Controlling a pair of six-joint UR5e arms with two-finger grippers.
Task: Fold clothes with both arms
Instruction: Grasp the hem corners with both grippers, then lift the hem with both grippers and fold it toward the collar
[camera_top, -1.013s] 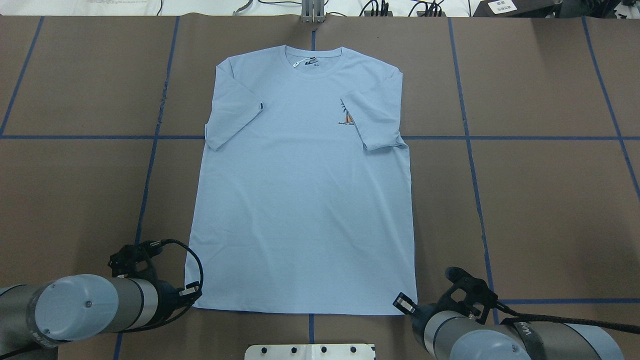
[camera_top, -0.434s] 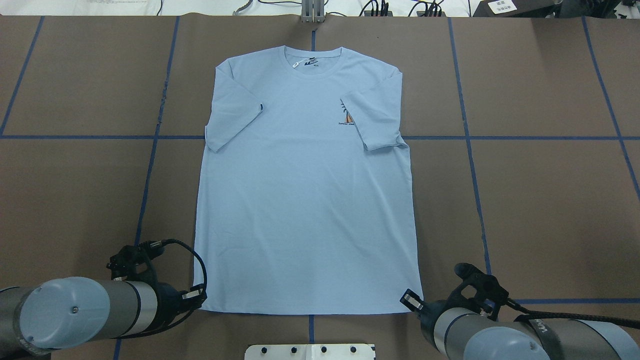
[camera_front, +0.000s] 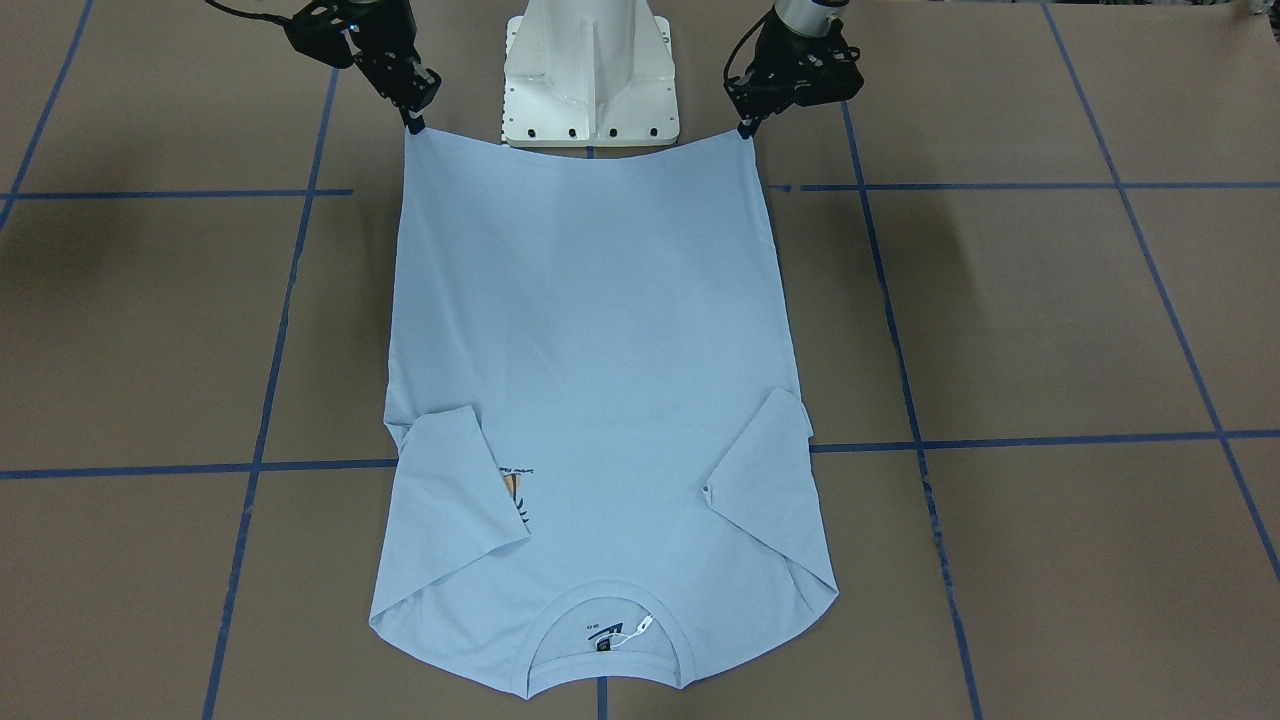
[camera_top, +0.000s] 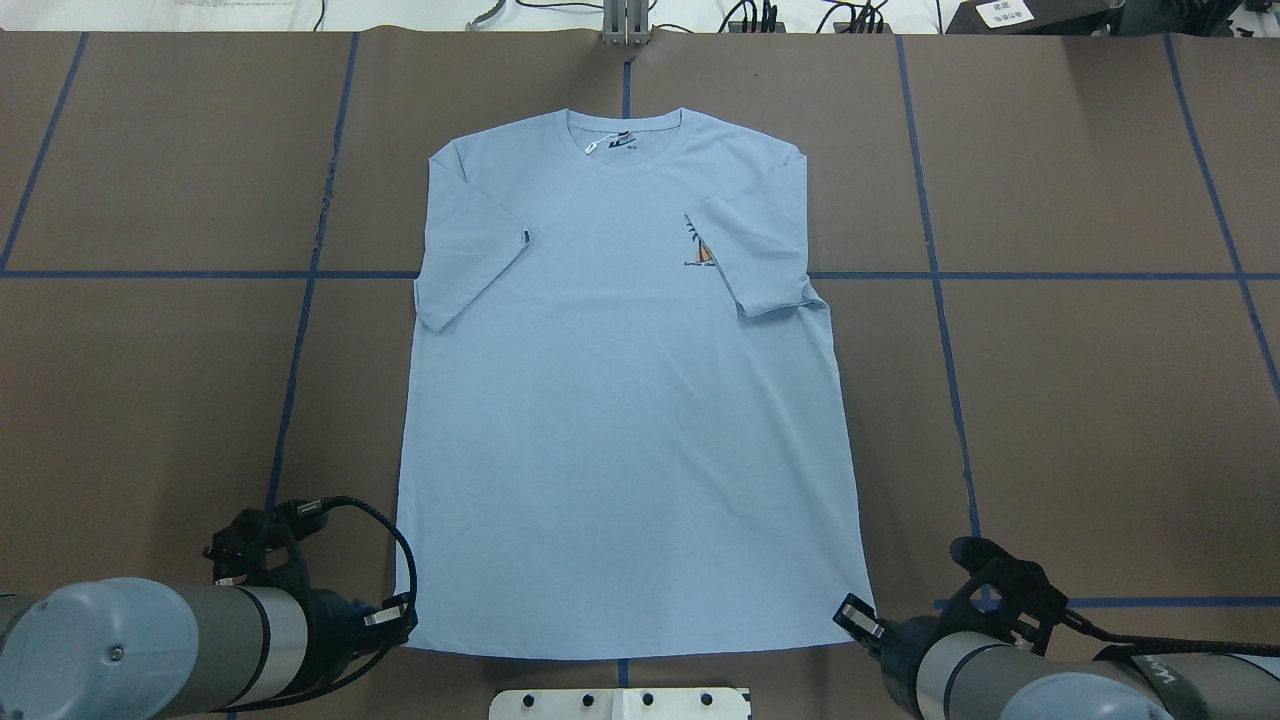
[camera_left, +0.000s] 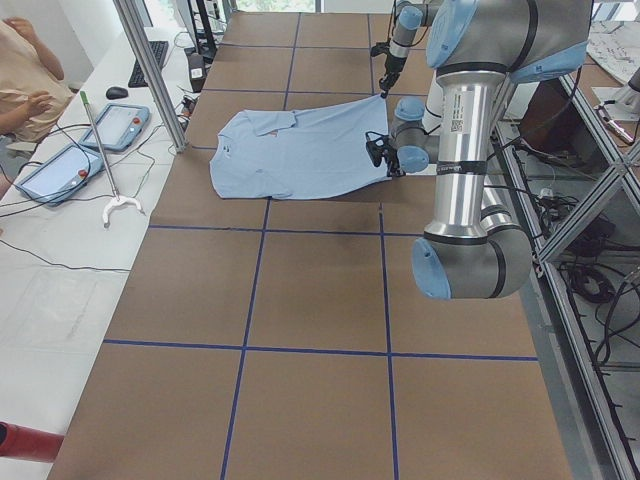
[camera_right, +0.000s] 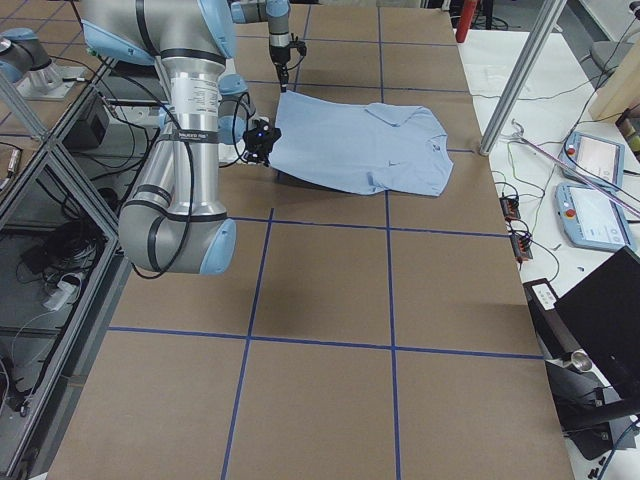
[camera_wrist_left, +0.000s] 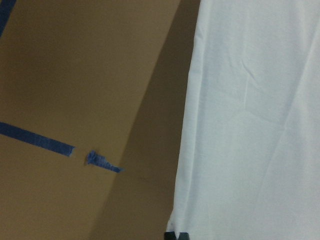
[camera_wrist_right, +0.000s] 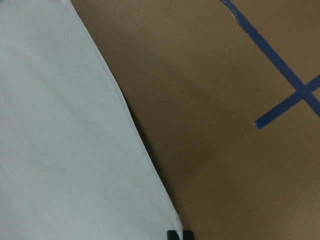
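Note:
The light blue T-shirt lies face up on the brown table, collar at the far side, both short sleeves folded inward; the right sleeve partly covers the chest print. My left gripper is shut on the near left hem corner. My right gripper is shut on the near right hem corner. In the front-facing view the hem stretches between the left gripper and the right gripper, raised a little off the table. In each wrist view the shirt casts a shadow along its side edge.
Blue tape lines grid the table. The white pedestal base stands just behind the hem, its plate at the near edge. Cables and boxes line the far edge. A person sits by tablets on a side bench.
Both grippers have drawn back toward the robot and slightly apart, dragging the whole shirt nearer. The collar and hem have both shifted toward the near edge.

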